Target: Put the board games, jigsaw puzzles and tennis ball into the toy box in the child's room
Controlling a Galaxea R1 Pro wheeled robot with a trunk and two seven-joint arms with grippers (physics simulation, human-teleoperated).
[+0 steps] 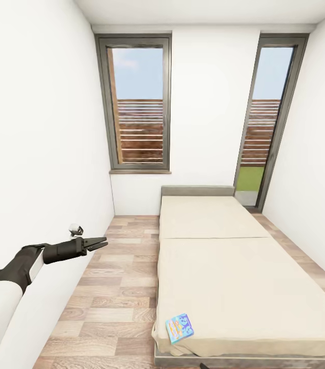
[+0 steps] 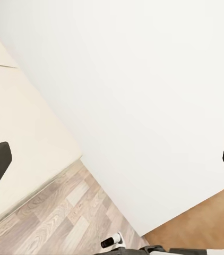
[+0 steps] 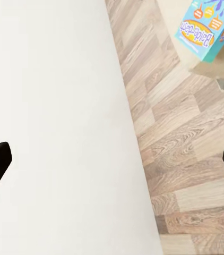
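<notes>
The small blue board game (image 1: 179, 327) sits low and centre in the head view on the bed (image 1: 244, 287) corner, left gripper (image 1: 101, 243) spread and holding nothing at mid-left, right gripper (image 3: 112, 154) released too — best roll closer, then reach down squarely over the box.

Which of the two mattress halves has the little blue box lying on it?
The near half of the bed, closest to the camera: the blue board game lies at its front left corner. The far half by the headboard carries nothing.

Head camera high, facing down the bed (image 1: 244, 266), right wrist camera low, sharing the blue board game (image 3: 207, 29)
</notes>
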